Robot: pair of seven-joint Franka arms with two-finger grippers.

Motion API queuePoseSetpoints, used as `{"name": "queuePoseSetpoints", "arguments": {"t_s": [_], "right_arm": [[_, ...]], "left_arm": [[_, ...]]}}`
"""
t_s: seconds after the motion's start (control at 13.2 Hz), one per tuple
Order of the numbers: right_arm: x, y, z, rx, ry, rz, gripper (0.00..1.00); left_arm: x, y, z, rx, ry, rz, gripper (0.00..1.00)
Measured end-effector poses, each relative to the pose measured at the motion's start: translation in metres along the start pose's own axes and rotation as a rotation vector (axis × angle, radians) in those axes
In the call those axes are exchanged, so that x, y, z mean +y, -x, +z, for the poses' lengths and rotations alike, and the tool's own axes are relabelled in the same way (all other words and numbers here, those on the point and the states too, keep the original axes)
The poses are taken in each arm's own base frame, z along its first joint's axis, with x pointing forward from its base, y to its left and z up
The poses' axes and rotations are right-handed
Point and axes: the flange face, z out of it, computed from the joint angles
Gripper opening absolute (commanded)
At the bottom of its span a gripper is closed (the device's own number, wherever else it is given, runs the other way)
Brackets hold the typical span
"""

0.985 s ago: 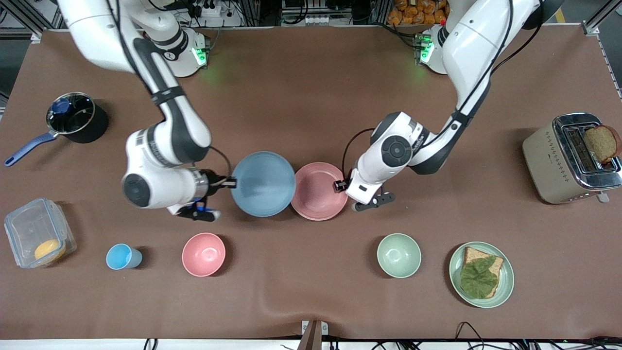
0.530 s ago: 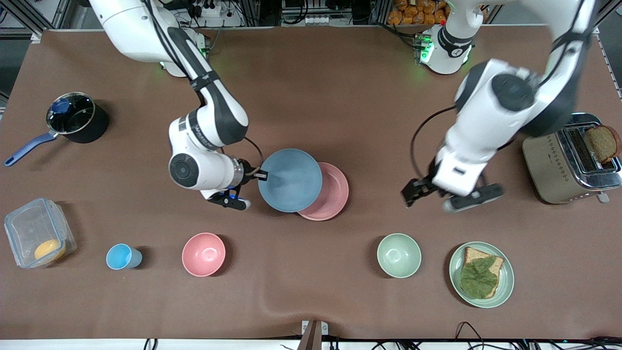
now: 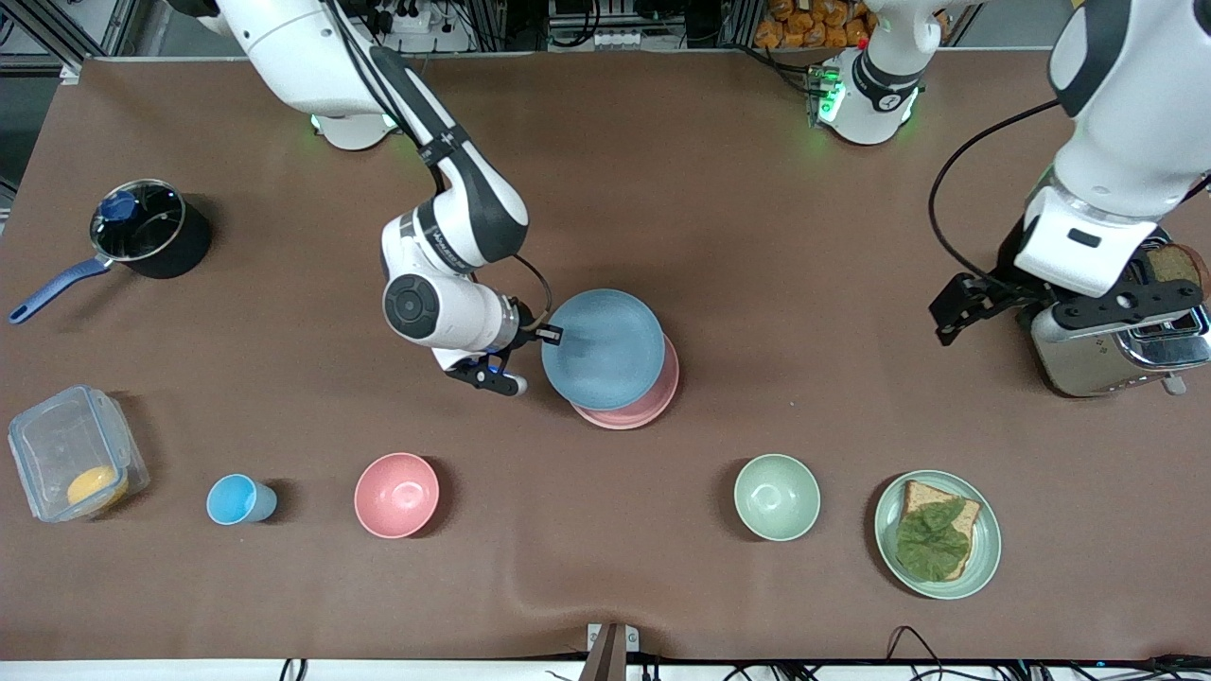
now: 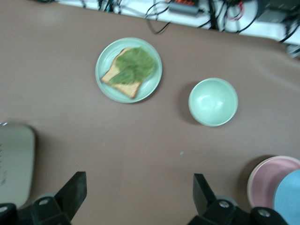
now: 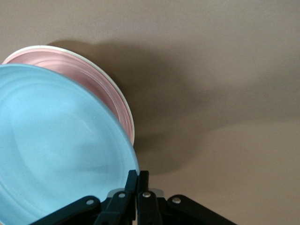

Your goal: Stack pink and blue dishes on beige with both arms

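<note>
My right gripper [image 3: 552, 334] is shut on the rim of the light blue plate [image 3: 604, 348], also seen in the right wrist view as the right gripper [image 5: 137, 186] and the blue plate [image 5: 61, 150]. The blue plate covers most of the pink plate [image 3: 653, 402], offset toward the right arm's end; I cannot tell if they touch. Under the pink plate [image 5: 93, 77] a thin cream rim [image 5: 125, 108] shows, apparently the beige plate, hidden in the front view. My left gripper [image 3: 1041, 307] hangs open and empty beside the toaster; its wrist view shows the left gripper [image 4: 138, 197] over bare table.
A toaster [image 3: 1088, 312] with bread stands at the left arm's end. A green bowl [image 3: 777, 497], a green plate with bread and leaf [image 3: 937, 534], a pink bowl [image 3: 396, 495] and a blue cup [image 3: 236, 499] line the near side. A pot [image 3: 147, 227] and a clear container [image 3: 71, 463] sit at the right arm's end.
The right gripper carried the blue plate toward the left arm's end until it lies over the pink plate. The left arm pulled away from the pink plate to beside the toaster.
</note>
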Motion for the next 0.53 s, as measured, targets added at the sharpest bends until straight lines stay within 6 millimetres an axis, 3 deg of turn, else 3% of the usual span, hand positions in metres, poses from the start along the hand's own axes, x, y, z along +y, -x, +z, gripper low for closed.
{"name": "queuePoseSetpoints", "arguments": {"t_s": [0.3, 0.53], "right_arm": [[-0.004, -0.001, 0.024, 0.022, -0.003, 0.010, 0.00], [-0.005, -0.001, 0.033, 0.025, -0.005, 0.015, 0.00]], "left_arm": [[-0.025, 0.003, -0.039, -0.083, -0.050, 0.046, 1.00], [-0.052, -0.001, -0.046, -0.104, -0.046, 0.072, 1.00]]}}
